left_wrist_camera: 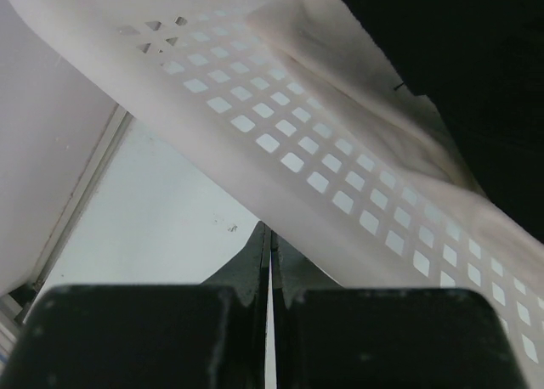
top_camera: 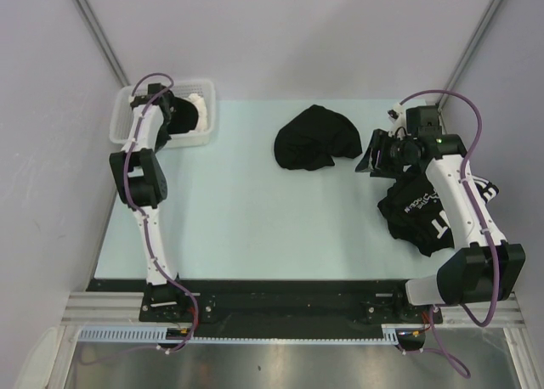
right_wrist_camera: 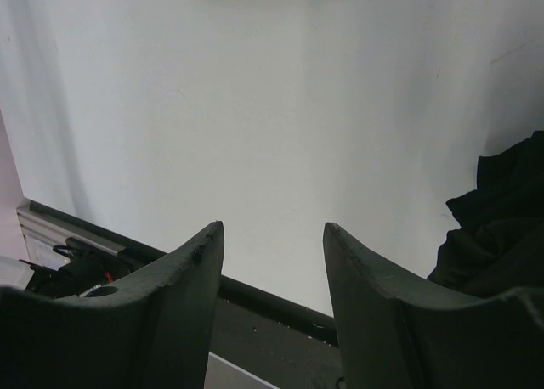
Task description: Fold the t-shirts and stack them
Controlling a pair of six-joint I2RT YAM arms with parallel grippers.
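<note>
Black shirt (top_camera: 313, 138) crumpled at table (top_camera: 238, 228) centre, just left of right gripper (top_camera: 372, 155), which is half-open and empty; right arm nearer. Lettered shirt (top_camera: 421, 211) bunched under that arm. Left gripper (left_wrist_camera: 270, 236) closed, empty, at basket (top_camera: 123, 124).

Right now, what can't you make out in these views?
- Top view: contents of white slotted plastic basket; left arm covers black cloth inside.
- Top view: white lettering on right-hand black t-shirt; right arm crosses it.
- Top view: any print on bunched middle black t-shirt; folds hide it.
</note>
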